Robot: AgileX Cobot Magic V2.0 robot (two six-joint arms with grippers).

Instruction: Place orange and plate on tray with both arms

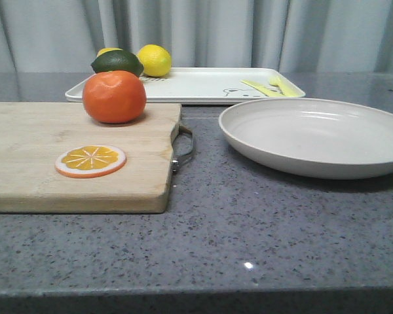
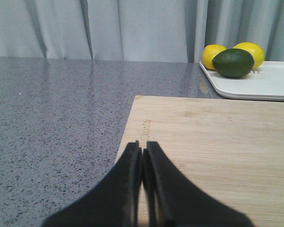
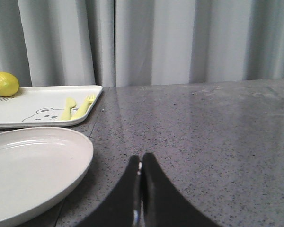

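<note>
Front view: we log the orange on the cutting board, the plate on the counter, the tray behind both. Left gripper closed, empty, over the board's edge, tray beyond its fingertips. Right gripper closed, empty, plate just beside its fingers.

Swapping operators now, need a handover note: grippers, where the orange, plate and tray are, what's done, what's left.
Left gripper: shut, empty, low over the near left corner of the cutting board.
Right gripper: shut, empty, over bare counter just right of the plate.
Orange: on the cutting board's far edge, behind the orange slice.
Plate: empty, on the counter in front of the tray, right of the board.
Tray: at the back, already holding two lemons, a lime and yellow cutlery.
Done: nothing yet.
Left: orange and plate both onto the tray.
</note>
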